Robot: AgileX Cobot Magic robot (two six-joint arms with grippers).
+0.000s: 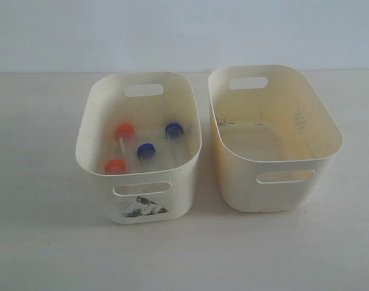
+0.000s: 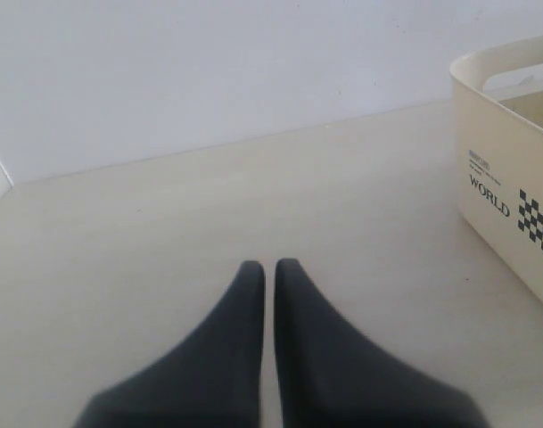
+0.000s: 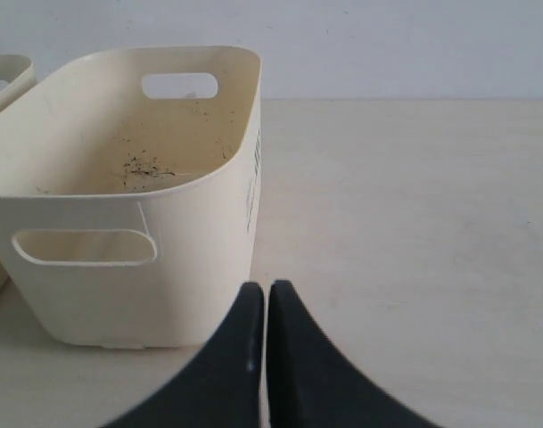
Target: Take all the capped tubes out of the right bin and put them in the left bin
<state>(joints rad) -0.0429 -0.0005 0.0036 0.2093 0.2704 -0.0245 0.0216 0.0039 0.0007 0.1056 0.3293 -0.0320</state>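
Note:
The left bin (image 1: pixel 93 160), with its black-and-white sticker (image 1: pixel 145 208), holds two orange-capped tubes (image 1: pixel 125 131) (image 1: pixel 115 166) and two blue-capped tubes (image 1: pixel 174 130) (image 1: pixel 146 150). The right bin (image 1: pixel 329 130) is stickerless and holds no tubes; in the right wrist view its inside (image 3: pixel 119 143) shows only dark specks. Neither arm appears in the exterior view. My left gripper (image 2: pixel 269 264) is shut over bare table, with the side of the left bin (image 2: pixel 512 178) off to one side. My right gripper (image 3: pixel 267 285) is shut, empty, just outside the right bin's wall.
Both bins stand side by side on a pale tabletop (image 1: pixel 45 242), close together with a narrow gap. A light wall (image 1: pixel 184 30) runs behind the table. The left bin's side carries printed "WORLD" text (image 2: pixel 489 197) and a checkered patch.

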